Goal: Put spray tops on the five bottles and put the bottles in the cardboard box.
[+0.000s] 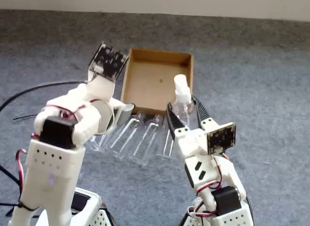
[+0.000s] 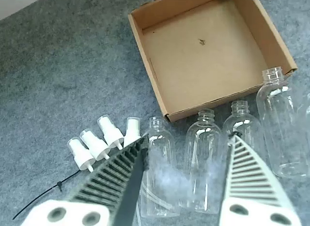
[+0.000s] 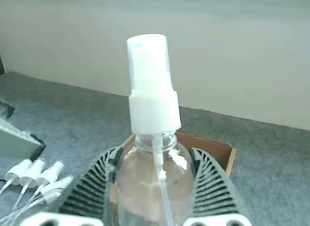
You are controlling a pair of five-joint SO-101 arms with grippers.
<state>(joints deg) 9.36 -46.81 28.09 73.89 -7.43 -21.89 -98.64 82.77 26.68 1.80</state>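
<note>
Currently, the right end effector (image 1: 182, 105) is closed on a clear bottle (image 3: 145, 187), held upright with a white spray top (image 3: 151, 104) fitted, at 5 o'clock of the cardboard box (image 2: 213, 66). The left end effector (image 2: 189, 137) hangs spread wide over four uncapped bottles (image 2: 240, 124), which lie side by side on the grey surface (image 1: 252, 66) at 6 o'clock of the box. Four loose spray tops (image 2: 110, 131) lie just beside the end bottle.
</note>
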